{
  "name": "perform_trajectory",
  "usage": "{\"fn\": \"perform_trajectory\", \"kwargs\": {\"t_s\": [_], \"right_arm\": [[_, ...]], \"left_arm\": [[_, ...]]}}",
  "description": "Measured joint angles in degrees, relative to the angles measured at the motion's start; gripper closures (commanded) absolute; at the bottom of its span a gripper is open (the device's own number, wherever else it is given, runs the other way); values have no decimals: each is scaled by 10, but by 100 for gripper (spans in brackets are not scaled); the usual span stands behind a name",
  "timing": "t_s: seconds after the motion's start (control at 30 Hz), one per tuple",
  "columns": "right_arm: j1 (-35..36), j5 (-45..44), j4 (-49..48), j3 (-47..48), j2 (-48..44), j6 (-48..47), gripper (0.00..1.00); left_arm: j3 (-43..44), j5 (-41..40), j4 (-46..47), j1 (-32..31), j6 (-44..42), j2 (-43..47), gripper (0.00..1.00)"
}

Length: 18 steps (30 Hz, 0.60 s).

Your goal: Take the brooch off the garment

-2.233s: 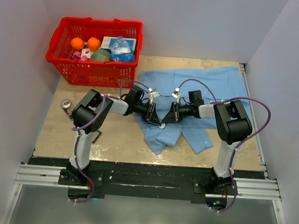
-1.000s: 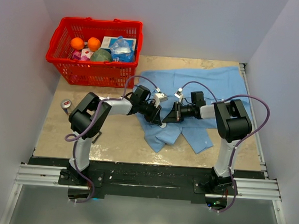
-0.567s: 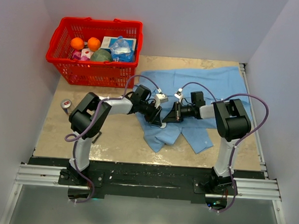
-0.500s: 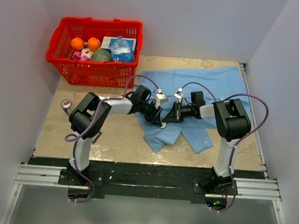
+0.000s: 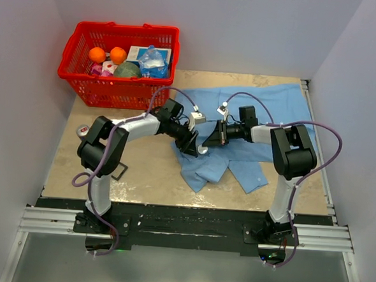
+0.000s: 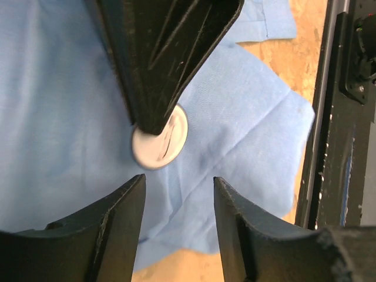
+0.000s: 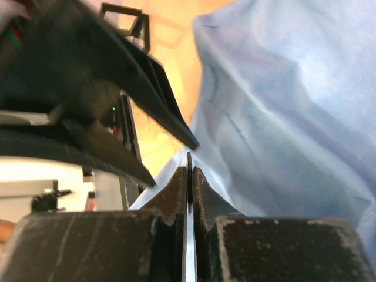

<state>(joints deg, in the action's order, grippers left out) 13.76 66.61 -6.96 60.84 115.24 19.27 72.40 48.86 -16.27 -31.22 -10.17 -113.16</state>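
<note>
Pale walls close in a tan tabletop (image 5: pixel 148 170). A red plastic basket (image 5: pixel 117 93) sits at about ten o'clock on it, with two oranges (image 5: pixel 97 54) and some packets inside. A light blue shirt (image 5: pixel 267 104) lies rumpled from the middle of the table out toward two o'clock.

Both arms reach in and meet nose to nose over the cloth near the table's centre. The right gripper (image 7: pixel 188 167) is pinched tight, and a thin plate shows edge-on between its fingers. That is the brooch (image 6: pixel 167 144). From the left wrist camera it looks like a small pale round disc, with its ten o'clock edge hidden under the black fingertip and the shirt right behind it. Whether it touches the cloth I cannot tell.

The left gripper (image 6: pixel 178 183) sits just at six o'clock of the disc in that view. Its fingers are spread apart, gripping nothing, with only blue cloth showing through the gap.

A black square frame (image 5: pixel 119 170) lies on bare table at about eight o'clock.
</note>
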Motion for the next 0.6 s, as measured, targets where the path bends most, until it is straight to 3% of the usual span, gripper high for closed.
{"fn": "perform_trajectory", "kwargs": {"t_s": [0.27,0.6], "right_arm": [[0,3,175,117,-30,-188,100],[7,-3,250,156,-69,-293,100]], "left_arm": [[80,35,-68,59,-43,22,50],[157,76,-60,68,-39,-5,53]]}}
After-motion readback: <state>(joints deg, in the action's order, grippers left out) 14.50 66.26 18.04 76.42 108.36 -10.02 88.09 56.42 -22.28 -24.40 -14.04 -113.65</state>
